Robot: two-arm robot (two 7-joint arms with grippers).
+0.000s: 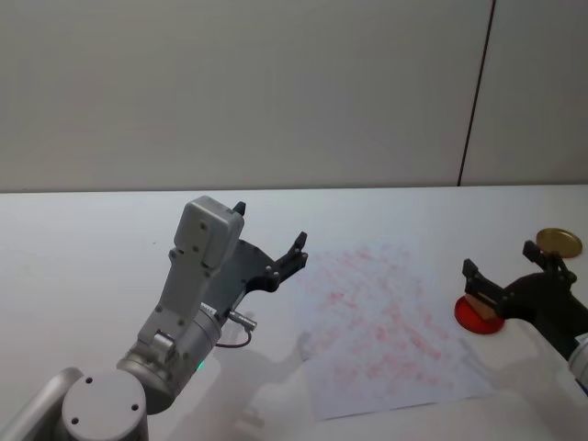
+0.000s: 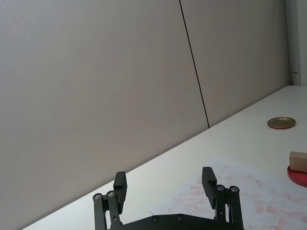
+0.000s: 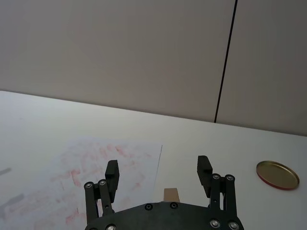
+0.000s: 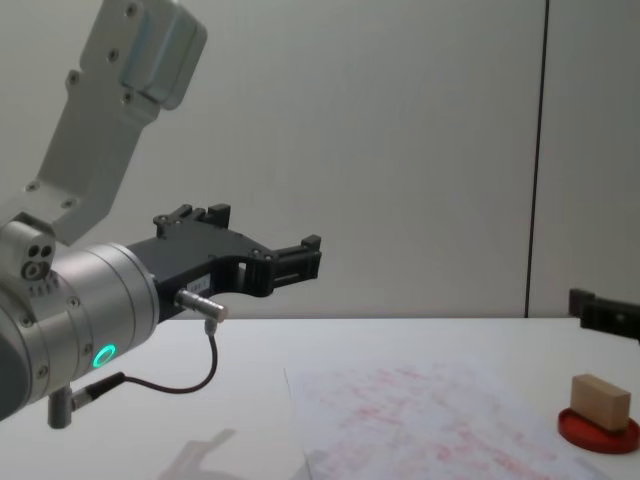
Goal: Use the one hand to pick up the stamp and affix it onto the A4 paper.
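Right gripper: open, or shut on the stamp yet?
Open: fingers of the right gripper stand wide apart; the stamp sits untouched on the red ink pad.

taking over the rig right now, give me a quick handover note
The left hand is open and idle, raised over the table to the left of the A4 paper.
The right hand is open, hovering just above the stamp, not gripping it.
The stamp sits on the red ink pad, right of the paper.
The paper lies flat mid-table, covered with faint red marks.
Done: right hand lined up over the stamp.
Left: close on the stamp, lift it, press it onto the paper.
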